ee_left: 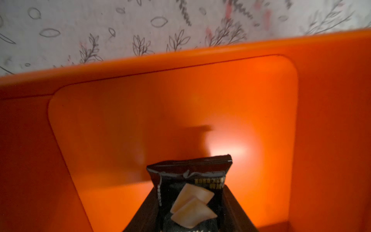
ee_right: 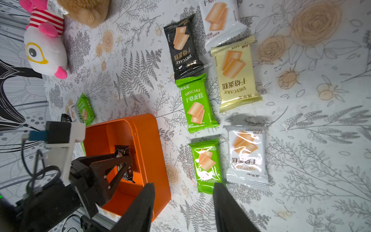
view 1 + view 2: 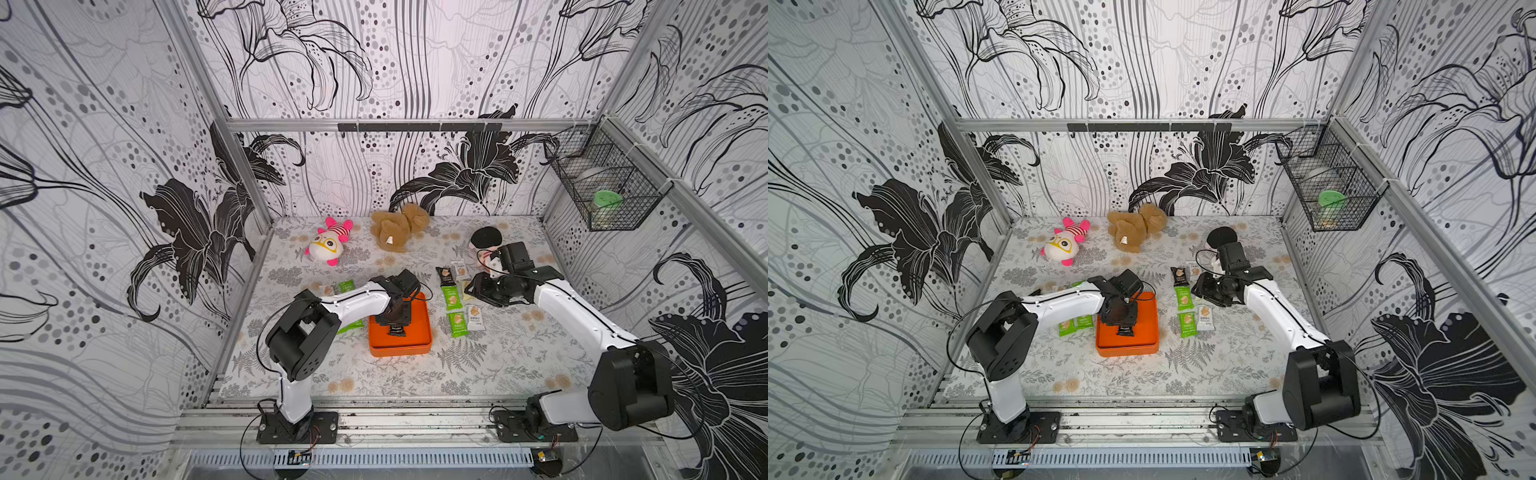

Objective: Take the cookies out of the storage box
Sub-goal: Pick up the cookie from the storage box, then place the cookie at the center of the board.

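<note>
My left jaws gripped the black packet (image 1: 190, 192), seemingly the last in the orange box (image 3: 401, 351); the other packets (image 2: 200, 104) lay on the worktop (image 3: 498, 365), my right jaws apart and empty.

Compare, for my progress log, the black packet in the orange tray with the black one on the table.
The black wrapped tray packet sits inside the shallow orange tray, pinched by the left tool; the black table packet lies outside it, free and flat. Both picture tan biscuits.
</note>
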Controlling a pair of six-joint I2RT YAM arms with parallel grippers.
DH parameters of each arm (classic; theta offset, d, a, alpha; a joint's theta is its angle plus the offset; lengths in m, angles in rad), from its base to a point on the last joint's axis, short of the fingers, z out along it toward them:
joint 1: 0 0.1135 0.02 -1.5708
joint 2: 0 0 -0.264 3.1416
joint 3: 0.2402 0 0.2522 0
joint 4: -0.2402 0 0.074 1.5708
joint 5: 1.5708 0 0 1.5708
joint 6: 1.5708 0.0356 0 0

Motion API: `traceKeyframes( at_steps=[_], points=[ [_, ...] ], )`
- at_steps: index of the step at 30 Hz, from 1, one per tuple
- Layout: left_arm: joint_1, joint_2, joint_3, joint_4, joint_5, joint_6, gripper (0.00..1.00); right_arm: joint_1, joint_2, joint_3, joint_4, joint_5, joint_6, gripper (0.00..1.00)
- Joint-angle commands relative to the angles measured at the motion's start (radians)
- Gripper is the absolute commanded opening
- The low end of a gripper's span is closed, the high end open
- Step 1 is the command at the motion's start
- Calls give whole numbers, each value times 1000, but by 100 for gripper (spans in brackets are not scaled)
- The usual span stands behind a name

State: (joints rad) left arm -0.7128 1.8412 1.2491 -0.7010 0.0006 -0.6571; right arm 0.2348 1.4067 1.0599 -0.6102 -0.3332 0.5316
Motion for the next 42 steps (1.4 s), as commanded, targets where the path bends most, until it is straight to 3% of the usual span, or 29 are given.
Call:
traceKeyframes(
  at_steps=[1, 10, 24, 35, 42],
  points=[
    [3, -84, 41, 24, 3, -42, 44, -5, 21, 23, 6, -27, -1, 53],
    [94, -283, -66, 6, -58, -58, 43, -5, 70, 70, 13, -54, -9, 53],
    [420, -649, -474, -25, -132, -65, 43, -5, 107, 86, 33, -73, -10, 53],
    [582, -609, -539, 13, -173, -32, 42, -5, 97, 86, 21, -67, -13, 53],
    [618, -512, -524, 41, -183, 27, 42, -5, 81, 83, 7, -57, -19, 53]
  ],
)
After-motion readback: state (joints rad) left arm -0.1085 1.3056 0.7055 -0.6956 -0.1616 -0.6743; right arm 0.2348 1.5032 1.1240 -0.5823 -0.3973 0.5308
